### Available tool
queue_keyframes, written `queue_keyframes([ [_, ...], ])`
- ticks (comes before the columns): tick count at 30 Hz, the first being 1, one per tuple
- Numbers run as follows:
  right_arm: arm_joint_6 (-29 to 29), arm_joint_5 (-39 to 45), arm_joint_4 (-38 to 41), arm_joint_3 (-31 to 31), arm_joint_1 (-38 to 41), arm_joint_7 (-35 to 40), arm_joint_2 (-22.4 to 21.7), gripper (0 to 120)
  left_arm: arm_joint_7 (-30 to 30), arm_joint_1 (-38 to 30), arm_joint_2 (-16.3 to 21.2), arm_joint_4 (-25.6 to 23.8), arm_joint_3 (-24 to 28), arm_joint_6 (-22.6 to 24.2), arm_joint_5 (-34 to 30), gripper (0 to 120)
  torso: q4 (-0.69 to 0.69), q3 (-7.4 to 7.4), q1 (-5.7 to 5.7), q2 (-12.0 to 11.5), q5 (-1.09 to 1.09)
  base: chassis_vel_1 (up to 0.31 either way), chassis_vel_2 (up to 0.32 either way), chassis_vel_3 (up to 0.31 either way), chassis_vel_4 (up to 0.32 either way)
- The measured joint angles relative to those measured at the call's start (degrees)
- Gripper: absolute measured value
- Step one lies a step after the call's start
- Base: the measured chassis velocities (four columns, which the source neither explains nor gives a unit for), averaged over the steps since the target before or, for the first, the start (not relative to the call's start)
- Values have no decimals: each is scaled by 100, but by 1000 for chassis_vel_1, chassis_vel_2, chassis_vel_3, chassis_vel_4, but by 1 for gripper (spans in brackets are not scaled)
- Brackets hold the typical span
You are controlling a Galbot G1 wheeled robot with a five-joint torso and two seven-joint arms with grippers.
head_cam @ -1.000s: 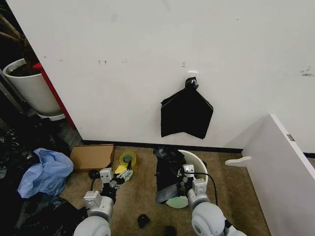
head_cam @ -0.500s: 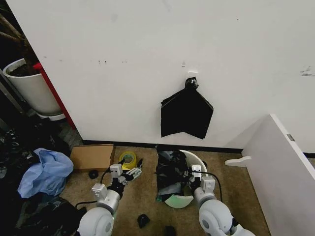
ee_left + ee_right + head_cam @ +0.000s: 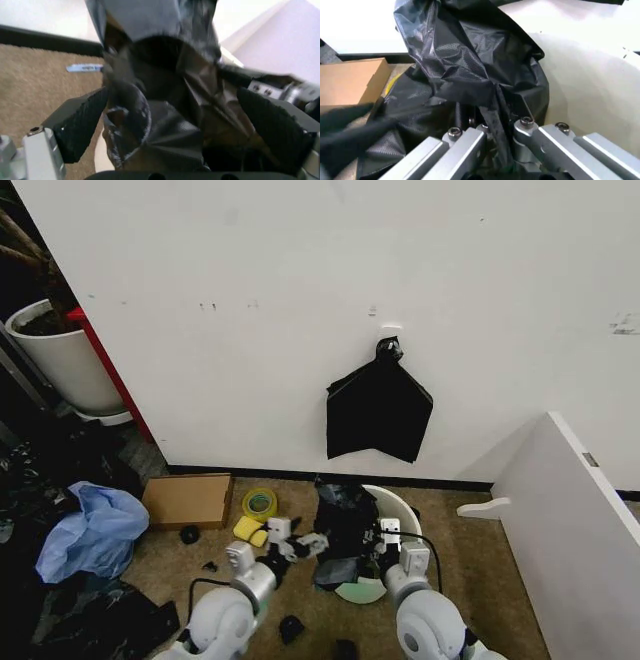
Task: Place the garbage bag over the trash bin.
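The trash bin (image 3: pixel 400 510) stands on the carpet by the wall, the garbage bag (image 3: pixel 345 525) draped over its left rim. The right gripper (image 3: pixel 492 138) pinches the film; the left gripper (image 3: pixel 175 123), jaws apart, is just short of the bag. Spreading the mouth probably comes next.

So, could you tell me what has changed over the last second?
The left tool swung in from beside the tape roll to the bag, its fingers now open beside the plastic. The right tool stays shut on the bag at the bin. Bin, box and wall bag stayed put.
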Motion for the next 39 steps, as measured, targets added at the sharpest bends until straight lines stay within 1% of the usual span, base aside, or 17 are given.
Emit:
queue_keyframes([
  [7, -6, -7, 3, 36, -4, -5, -6, 0, -443, -431, -89, 162, 254, 381, 81, 100, 1, 0, 0, 0, 0, 0, 0, 0, 0],
  [11, -6, -48, 19, 50, -33, -7, -2, 0, -718, -694, -137, 283, 367, 695, 59, 99, 0, 0, 0, 0, 0, 0, 0, 0, 0],
  [12, -6, -48, 19, 50, -33, -7, -2, 0, -718, -694, -137, 283, 367, 695, 59, 99, 0, 0, 0, 0, 0, 0, 0, 0, 0],
  [18, -6, -112, 18, 32, -39, -9, 41, 0, -1052, -1105, -264, 595, 522, 1189, 0, 97, 0, 0, 0, 0, 0, 0, 0, 0, 0],
  [20, -6, -120, 15, 26, -39, -9, 49, 0, -1076, -1151, -280, 643, 542, 1240, -1, 97, 0, 0, 0, 0, 0, 0, 0, 0, 0],
  [25, -6, -146, 3, 1, -30, -11, 80, 0, -1051, -1371, -321, 848, 632, 1546, 47, 95, 1, -1, 0, 0, 1, 0, 0, 0, 0],
  [28, -6, -147, 3, -1, -28, -12, 80, 0, -1017, -1415, -333, 901, 644, 1592, 51, 94, 1, -1, -1, 0, 1, 0, 0, 0, 0],
  [31, -6, -152, 3, -4, -25, -14, 86, 0, -956, -1486, -374, 1006, 663, 1679, 41, 83, 2, -1, -1, 0, 1, 0, 0, 0, 0],
  [33, -6, -160, 3, -10, -26, -15, 93, 0, -913, -1510, -400, 1062, 675, 1718, 6, 73, 2, -1, -1, 0, 1, 0, 0, 0, 0],
  [34, -6, -160, 3, -10, -26, -15, 93, 0, -913, -1510, -400, 1062, 675, 1718, 6, 73, 2, -1, -1, 0, 1, 0, 0, 0, 0],
  [37, -5, -195, 1, -19, -30, -16, 98, 0, -843, -1538, -445, 1142, 691, 1769, -26, 59, 2, -1, -1, 0, 0, 0, 0, 0, 0],
  [38, -5, -201, -1, -19, -30, -16, 98, 0, -836, -1542, -453, 1152, 692, 1783, -39, 57, 2, -1, -1, 0, 0, 0, 0, 0, 0],
  [39, -5, -201, -1, -19, -30, -16, 98, 0, -836, -1542, -453, 1152, 692, 1783, -39, 57, 2, -1, -1, 0, 0, 0, 0, 0, 0],
])
